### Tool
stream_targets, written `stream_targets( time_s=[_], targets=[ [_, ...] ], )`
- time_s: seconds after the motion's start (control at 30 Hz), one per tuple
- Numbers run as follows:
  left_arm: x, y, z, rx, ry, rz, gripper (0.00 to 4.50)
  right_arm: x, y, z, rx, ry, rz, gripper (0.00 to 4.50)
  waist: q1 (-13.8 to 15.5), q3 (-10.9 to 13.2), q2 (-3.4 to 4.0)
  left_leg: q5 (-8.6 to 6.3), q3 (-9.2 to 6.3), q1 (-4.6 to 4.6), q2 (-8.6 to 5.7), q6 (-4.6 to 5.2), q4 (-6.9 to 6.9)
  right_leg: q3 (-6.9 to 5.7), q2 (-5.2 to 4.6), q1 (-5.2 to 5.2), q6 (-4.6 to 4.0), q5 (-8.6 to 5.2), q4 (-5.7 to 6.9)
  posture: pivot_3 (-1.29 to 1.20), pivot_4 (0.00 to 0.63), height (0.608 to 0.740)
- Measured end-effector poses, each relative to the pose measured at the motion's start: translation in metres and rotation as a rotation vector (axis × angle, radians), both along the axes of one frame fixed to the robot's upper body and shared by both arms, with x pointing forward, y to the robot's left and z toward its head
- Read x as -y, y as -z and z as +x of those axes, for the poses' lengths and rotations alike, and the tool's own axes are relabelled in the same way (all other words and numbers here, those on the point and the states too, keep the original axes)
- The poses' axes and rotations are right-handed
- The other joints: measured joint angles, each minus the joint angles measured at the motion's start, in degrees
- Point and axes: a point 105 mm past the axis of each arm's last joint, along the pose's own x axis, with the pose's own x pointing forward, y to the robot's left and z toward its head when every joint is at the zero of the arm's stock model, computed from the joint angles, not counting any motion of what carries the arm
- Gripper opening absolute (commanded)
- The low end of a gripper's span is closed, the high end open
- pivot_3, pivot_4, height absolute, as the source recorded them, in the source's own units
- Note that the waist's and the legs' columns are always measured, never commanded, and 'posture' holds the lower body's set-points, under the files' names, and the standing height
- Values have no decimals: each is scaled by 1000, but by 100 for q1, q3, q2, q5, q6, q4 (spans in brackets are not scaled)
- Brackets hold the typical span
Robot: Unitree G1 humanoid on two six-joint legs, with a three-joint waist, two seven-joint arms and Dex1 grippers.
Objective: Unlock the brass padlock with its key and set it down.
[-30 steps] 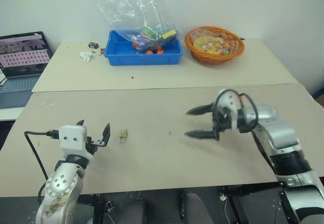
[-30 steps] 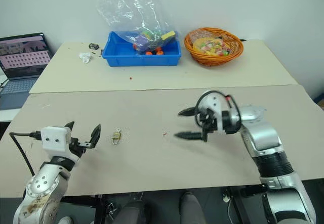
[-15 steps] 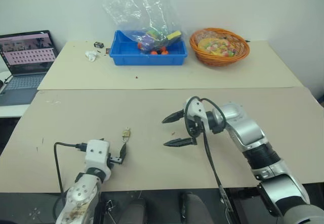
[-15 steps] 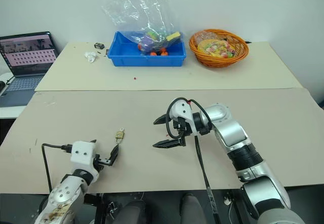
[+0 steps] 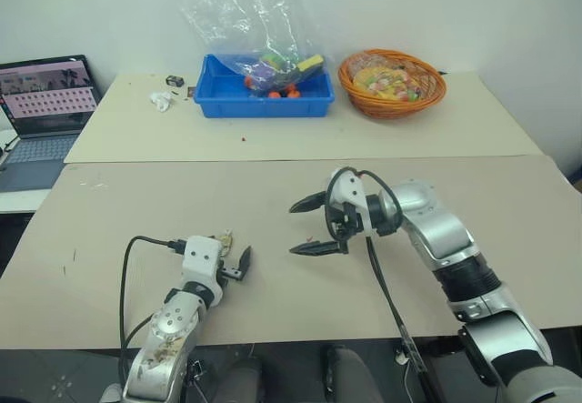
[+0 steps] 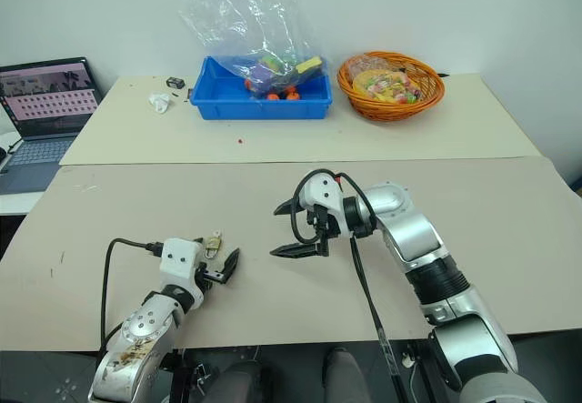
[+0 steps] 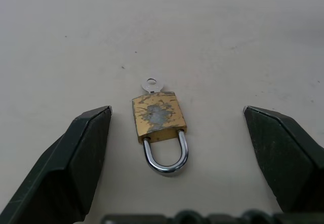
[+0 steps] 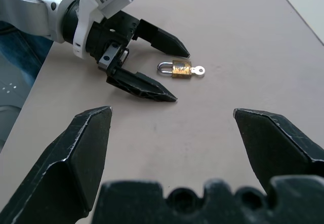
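One brass padlock [image 7: 158, 118] is seen lying flat on the table [image 5: 455, 185], just ahead of the left gripper [image 7: 177, 133] and between its widely spread fingers, shackle toward the gripper, untouched. One key [image 7: 151, 85] is seated in the far end of the lock body. Nothing is held by the left gripper, and the right gripper [image 5: 305, 227], nearby to its right, is likewise spread wide and empty. No step is judged complete: grasping, key turning, unlocking and setting down remain.

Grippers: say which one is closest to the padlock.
The left gripper; its open fingers flank the padlock, while the right gripper hangs farther off.
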Motion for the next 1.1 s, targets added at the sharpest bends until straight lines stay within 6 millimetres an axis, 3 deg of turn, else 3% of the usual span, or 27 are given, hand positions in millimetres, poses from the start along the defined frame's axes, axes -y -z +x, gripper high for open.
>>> stream_targets(
  time_s=[0.73, 0.83, 1.03, 1.1],
  targets=[
    [-2, -5, 4, -103, -50, 36, 4429, 2, -22, -2, -40, 28, 121, 4500, -18, -1, 1, 0, 1, 8, 3, 0, 0, -1, 4, 6, 1, -2, 2, 0, 150, 728],
    [-2, -5, 4, -104, -51, 33, 3761, 2, -22, -2, -39, 30, 122, 4500, -21, -1, 1, 0, 1, 8, 4, 0, -1, -1, 4, 6, 0, -2, 2, 0, 150, 728],
    [-2, -4, 5, -107, -56, 27, 1431, 2, -23, -1, -39, 36, 128, 4500, -44, -1, 1, 0, 1, 8, 5, 0, -2, -1, 6, 5, -2, -3, 2, 0, 150, 728],
    [-3, -4, 5, -108, -60, 26, 875, 2, -23, -1, -39, 36, 129, 4500, -45, -1, 1, 0, 1, 8, 5, 0, -2, -1, 6, 5, -2, -3, 2, 0, 150, 728]
  ],
)
